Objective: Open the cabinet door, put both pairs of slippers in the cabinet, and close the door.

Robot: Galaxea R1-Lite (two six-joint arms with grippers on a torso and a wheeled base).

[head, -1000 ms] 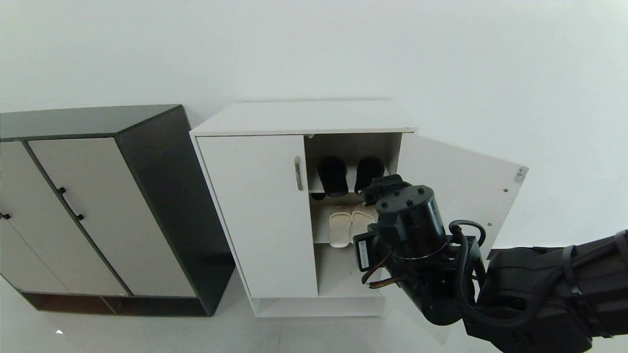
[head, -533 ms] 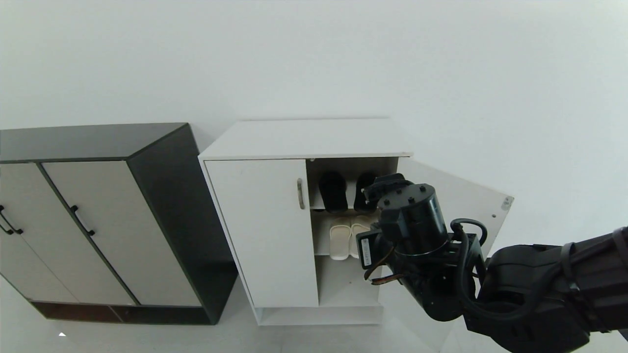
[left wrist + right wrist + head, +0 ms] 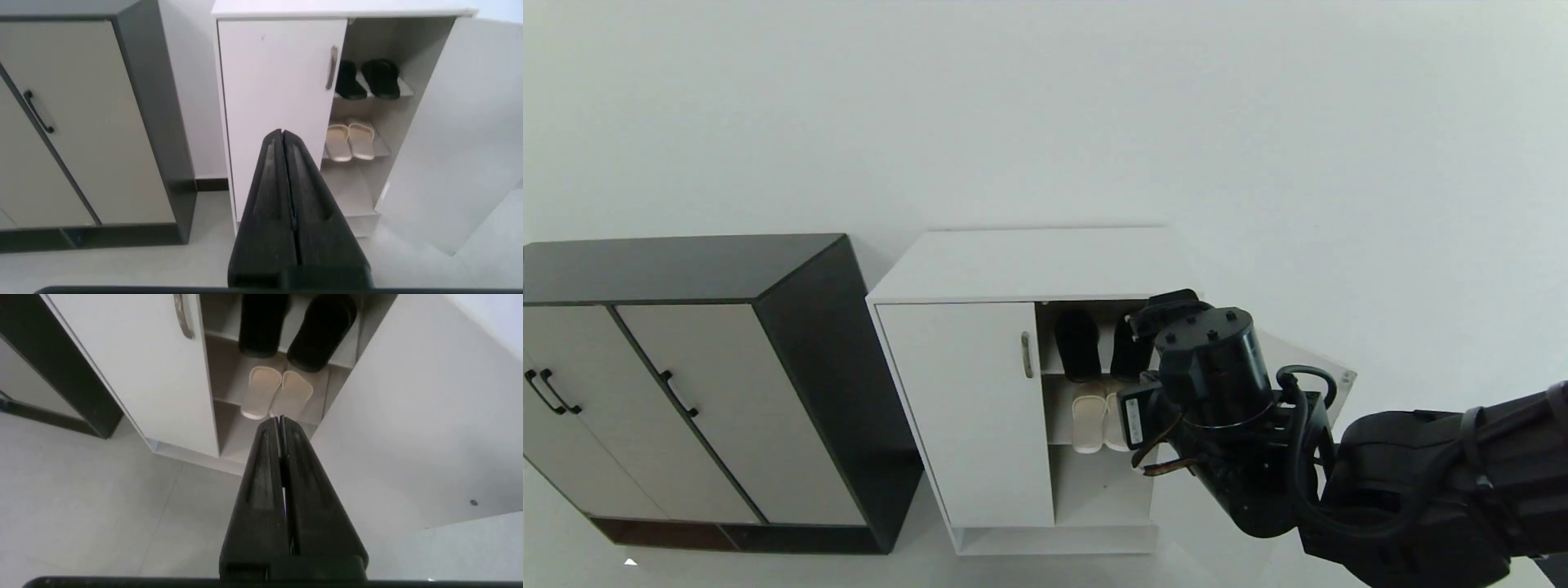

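Camera drew back; black slippers point(image 3: 1078, 343), cream slippers point(image 3: 1088, 420) shelved in white cabinet point(image 3: 1029, 261); left gripper point(image 3: 282, 135), right gripper point(image 3: 283, 423) jaws closed, empty; next, push white door point(image 3: 425, 416) closed.

No text can be read (wrist label point(image 3: 1132, 420) too small).

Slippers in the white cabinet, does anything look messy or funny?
Nothing stands out. Inside the white cabinet, the black slippers sit neatly paired above the cream slippers. The right door hangs open.
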